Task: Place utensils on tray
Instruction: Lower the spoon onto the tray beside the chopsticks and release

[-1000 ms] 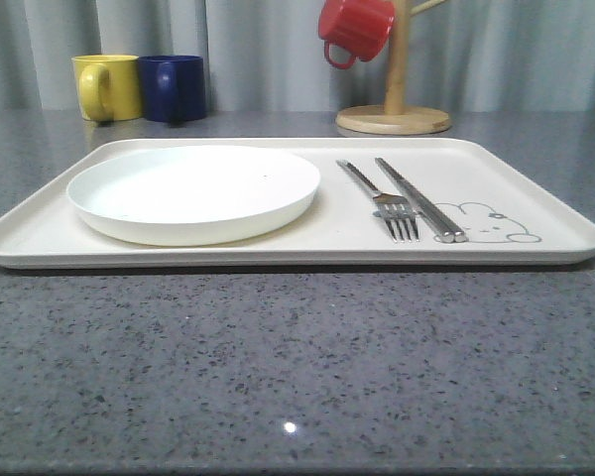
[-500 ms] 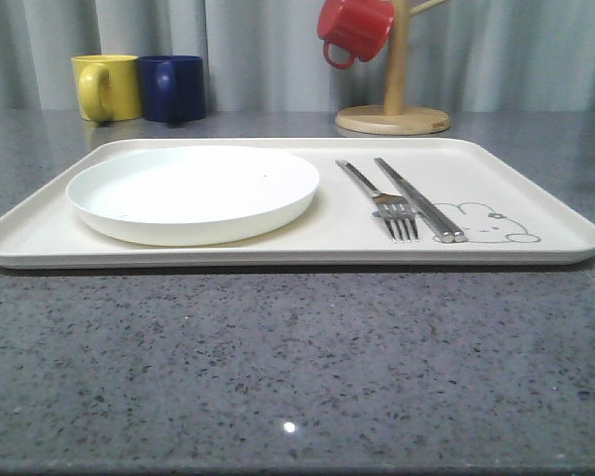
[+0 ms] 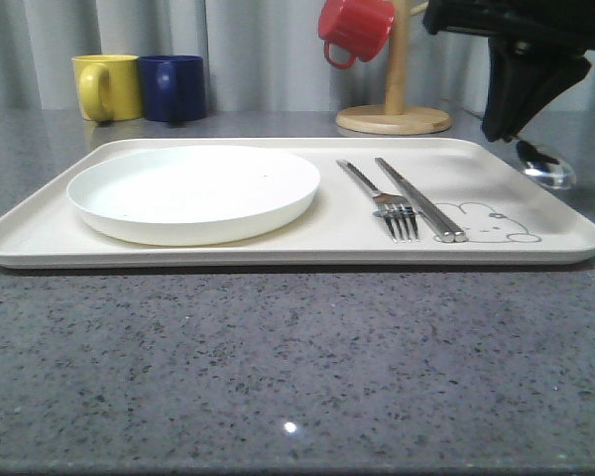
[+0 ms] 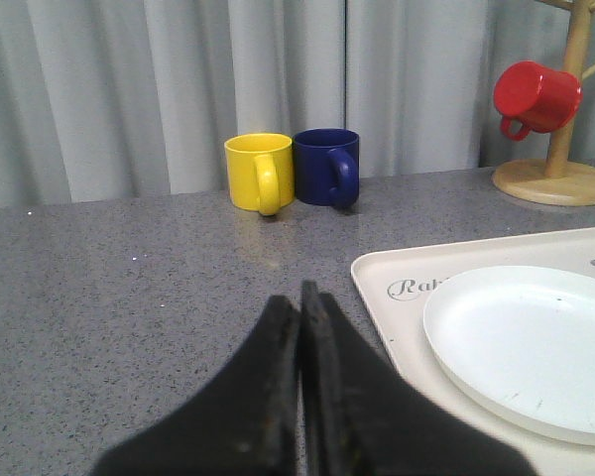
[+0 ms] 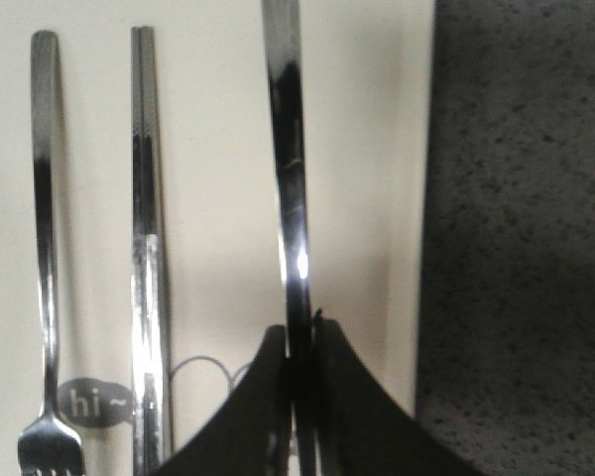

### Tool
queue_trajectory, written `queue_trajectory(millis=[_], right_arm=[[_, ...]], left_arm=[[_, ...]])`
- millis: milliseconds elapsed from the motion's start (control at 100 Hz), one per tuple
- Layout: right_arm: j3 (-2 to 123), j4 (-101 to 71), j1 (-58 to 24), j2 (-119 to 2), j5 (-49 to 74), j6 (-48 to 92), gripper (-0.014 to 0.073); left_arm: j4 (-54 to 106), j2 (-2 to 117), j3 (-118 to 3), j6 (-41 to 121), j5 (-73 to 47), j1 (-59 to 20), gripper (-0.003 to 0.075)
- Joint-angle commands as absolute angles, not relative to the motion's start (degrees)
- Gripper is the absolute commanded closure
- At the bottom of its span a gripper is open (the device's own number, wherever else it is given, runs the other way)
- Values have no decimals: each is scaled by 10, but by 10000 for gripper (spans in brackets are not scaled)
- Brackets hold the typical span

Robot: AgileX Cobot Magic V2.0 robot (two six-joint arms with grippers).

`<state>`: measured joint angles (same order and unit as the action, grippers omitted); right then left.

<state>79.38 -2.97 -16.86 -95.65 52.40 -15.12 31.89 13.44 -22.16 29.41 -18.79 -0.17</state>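
The cream tray holds a round white plate on its left half, and a silver fork beside a pair of chopsticks on its right half. My right gripper hangs above the tray's right edge, shut on the spoon, whose bowl pokes out below. In the right wrist view the spoon handle runs from my right gripper, parallel to the chopsticks and fork. My left gripper is shut with nothing in it, over the counter beside the tray.
A yellow mug and a blue mug stand behind the tray at the back left. A wooden mug stand with a red mug hanging on it is at the back right. Grey counter lies in front of the tray.
My right arm has come into the front view from the upper right, carrying the spoon over the tray's right edge. Plate, fork and chopsticks have not moved.
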Motion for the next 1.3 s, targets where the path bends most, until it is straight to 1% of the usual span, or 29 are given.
queue_trajectory(millis=[0, 280, 350, 450, 640, 720, 990, 1130, 1290], right_arm=[[808, -28, -177, -948, 498, -160, 649], [808, -29, -180, -981, 498, -165, 649], [808, -29, -180, -985, 500, -165, 628], [808, -29, -180, -988, 503, -165, 551], [808, -29, -180, -988, 504, -165, 350], [808, -29, -180, -986, 504, -165, 305], [808, -9, -172, -935, 487, -151, 300], [808, -9, -140, -894, 488, -121, 300], [791, -9, -84, -836, 491, -84, 300]], left_arm=[[330, 139, -237, 293, -153, -1, 739], [330, 139, -237, 293, -153, -1, 739], [330, 139, -237, 293, -153, -1, 739], [330, 139, -237, 293, -153, -1, 739], [330, 139, -237, 293, -153, -1, 739], [330, 139, -237, 293, -153, -1, 739], [330, 139, -237, 293, -153, -1, 739], [330, 139, -237, 293, -153, -1, 739], [330, 139, -237, 293, -153, -1, 739]])
